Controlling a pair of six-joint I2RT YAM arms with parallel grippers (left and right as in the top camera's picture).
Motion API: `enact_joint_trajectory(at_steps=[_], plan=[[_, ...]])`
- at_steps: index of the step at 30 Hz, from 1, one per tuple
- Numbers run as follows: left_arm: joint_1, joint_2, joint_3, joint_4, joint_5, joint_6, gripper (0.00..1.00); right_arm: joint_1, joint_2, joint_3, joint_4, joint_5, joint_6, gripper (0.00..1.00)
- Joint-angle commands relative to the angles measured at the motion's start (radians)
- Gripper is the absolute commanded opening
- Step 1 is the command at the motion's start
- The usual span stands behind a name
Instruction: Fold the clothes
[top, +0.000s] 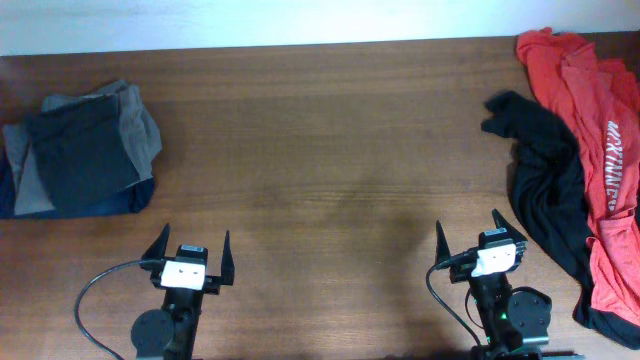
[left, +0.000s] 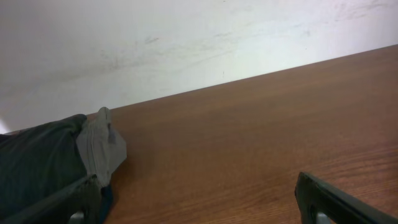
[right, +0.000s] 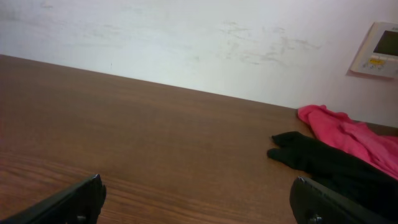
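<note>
White block lettering (top: 613, 160) is running lengthwise down the red shirt (top: 565, 75), but it is showing too small and skewed to be read with any certainty. A wall panel (right: 377, 50) is carrying a dark screen and tiny orange marks, which are also illegible.

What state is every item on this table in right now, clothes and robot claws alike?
Orange-red T-shirt: unfolded, crumpled.
Black shirt: unfolded, crumpled against the T-shirt.
Grey and dark clothes pile: folded, stacked.
Left gripper: open, empty.
Right gripper: open, empty.
</note>
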Motion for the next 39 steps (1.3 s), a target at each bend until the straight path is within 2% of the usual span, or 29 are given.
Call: enact_joint_trajectory(at_steps=[1, 11, 16, 18, 21, 25, 28, 32, 33, 39], plan=[[-0.003, 0.005, -0.003, -0.003, 0.012, 0.005, 0.99, -0.008, -0.008, -0.005, -0.005, -0.016, -0.003, 0.99], [-0.004, 0.005, -0.003, 0.037, 0.008, 0.005, 0.99, -0.008, -0.008, -0.005, 0.040, -0.017, -0.001, 0.99], [-0.003, 0.005, -0.002, 0.071, 0.033, -0.004, 0.99, -0.008, -0.008, -0.004, 0.067, -0.017, 0.108, 0.99], [-0.003, 0.005, 0.002, 0.086, 0.045, -0.065, 0.99, -0.008, -0.008, 0.006, 0.067, -0.017, 0.162, 0.99], [-0.004, 0.005, 0.026, 0.076, 0.052, -0.133, 0.99, -0.008, -0.003, 0.061, 0.011, -0.017, 0.186, 0.99], [-0.003, 0.016, 0.088, 0.034, 0.119, -0.136, 0.99, -0.008, 0.028, 0.186, -0.132, -0.012, 0.185, 0.99], [-0.003, 0.056, 0.172, -0.058, 0.120, -0.150, 0.99, -0.008, 0.092, 0.294, -0.237, -0.013, 0.186, 0.99], [-0.003, 0.171, 0.319, -0.184, 0.120, -0.150, 0.99, -0.008, 0.268, 0.491, -0.397, -0.013, 0.185, 0.99], [-0.003, 0.246, 0.397, -0.245, 0.120, -0.149, 0.99, -0.008, 0.364, 0.581, -0.463, -0.013, 0.185, 0.99], [-0.003, 0.534, 0.643, -0.457, 0.120, -0.143, 0.99, -0.008, 0.688, 0.869, -0.687, -0.029, 0.185, 0.99]])
